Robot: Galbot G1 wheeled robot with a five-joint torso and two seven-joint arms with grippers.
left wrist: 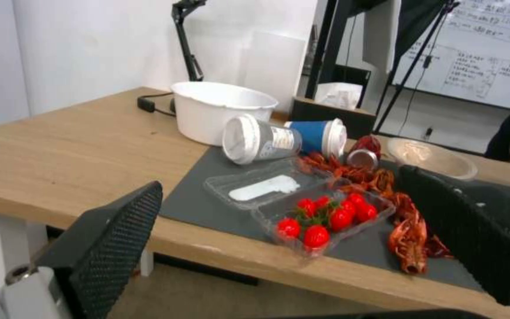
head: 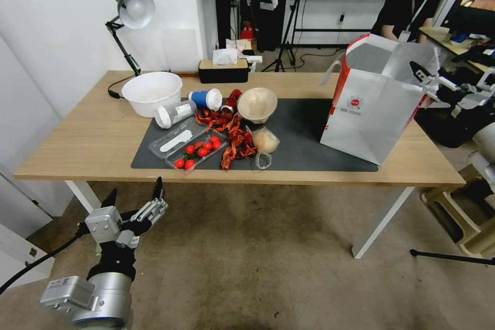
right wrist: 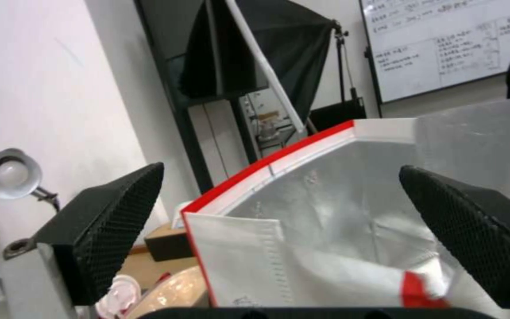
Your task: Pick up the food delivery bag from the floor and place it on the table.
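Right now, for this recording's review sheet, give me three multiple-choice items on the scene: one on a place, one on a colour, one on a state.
1. Where does the food delivery bag stand?
A. on the floor under the table
B. on the table, partly on the dark grey mat
C. inside the white bowl

2. What colour lines the bag's inside?
A. silver
B. green
C. black

3. How is the right hand?
A. shut on a handle
B. shut on a cup
C. open at the bag's top edge

Answers:
1 B: in the head view the bag's base rests on the tabletop's right part, overlapping the mat.
2 A: the right wrist view shows shiny silver foil inside the red-trimmed rim.
3 C: its two fingers stand wide apart with nothing between them; the left hand hangs open below the table's front edge.
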